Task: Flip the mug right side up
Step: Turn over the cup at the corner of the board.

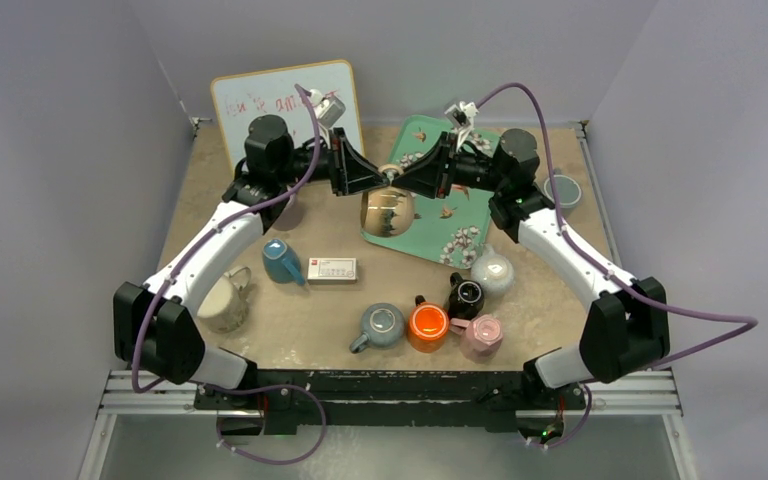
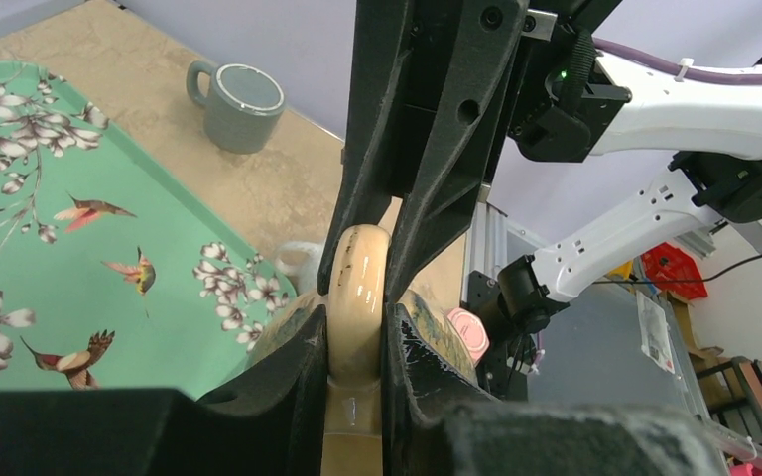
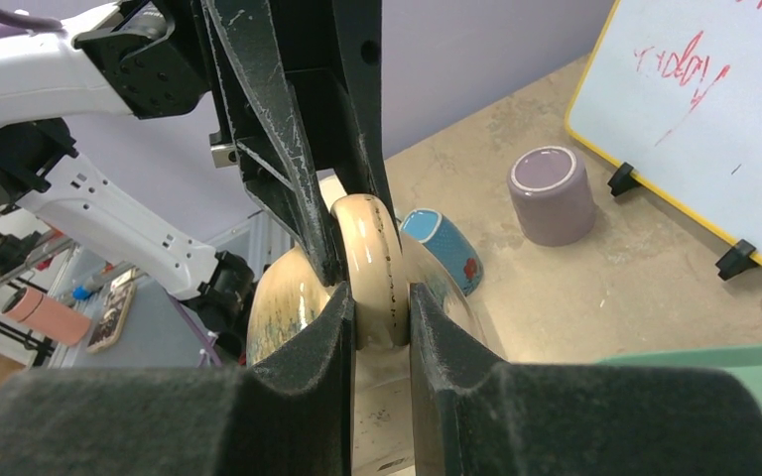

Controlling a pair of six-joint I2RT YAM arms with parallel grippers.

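Holding the mug (image 1: pixel 388 212) aloft by its handle (image 2: pixel 357 288), just over the near left rim of the tray (image 1: pixel 430 235) and clear of the table (image 1: pixel 290 320). Pinching that handle from opposite sides: clamping on it with the left gripper (image 2: pixel 357 347) from one flank and with the right gripper (image 3: pixel 377 317) from the other, squeezing the loop tight in both wrist views.

Standing roughly midway through the job, by the look of it. Carrying the mug handle-up, slinging the body beneath and apparently on its side, hiding mouth and base too well for calling which way either is facing. Leaving, on that reading, the rest of the turn, the setting down on the base and the letting go.

Reaching forward from the near edge with the left arm (image 1: pixel 215 245) and the right arm (image 1: pixel 565 250), bowing the elbows outward, angling the forearms in, bringing the wrists nose to nose above the far middle of the table, between the whiteboard (image 1: pixel 280 100) and the tray.
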